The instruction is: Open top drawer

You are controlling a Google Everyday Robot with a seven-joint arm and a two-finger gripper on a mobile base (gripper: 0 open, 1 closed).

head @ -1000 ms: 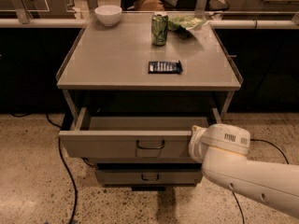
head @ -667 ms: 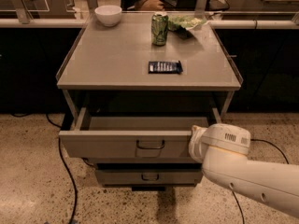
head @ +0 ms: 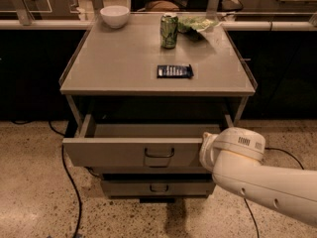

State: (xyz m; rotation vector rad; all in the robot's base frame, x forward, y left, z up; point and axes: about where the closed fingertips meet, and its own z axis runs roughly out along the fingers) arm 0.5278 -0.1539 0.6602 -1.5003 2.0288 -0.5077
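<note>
Nothing has moved in the last second. The top drawer (head: pixel 110 153) sits pulled out from under the bench (head: pixel 114 68), just as it was. We can see down into it, and the part we see looks empty. So we think the job is about done.

The gripper (head: pixel 204 151) is at the right end of the drawer's front, at the tip of the fat white arm (head: pixel 262 180). The arm hides it, so we cannot tell if it is spread or pressed together.

The drawer is grey-beige metal with a flat front. A small dark loop handle (head: pixel 159 157) sits in the middle. A shorter drawer (head: pixel 158 187) below has one too.

The bench top is smooth and dull. On it are a round white bowl (head: pixel 115 16), a shiny green can (head: pixel 169 30), a flat dark snack packet (head: pixel 175 71) and a crinkly green bag (head: pixel 195 23). The floor (head: pixel 34 182) is speckled stone.
</note>
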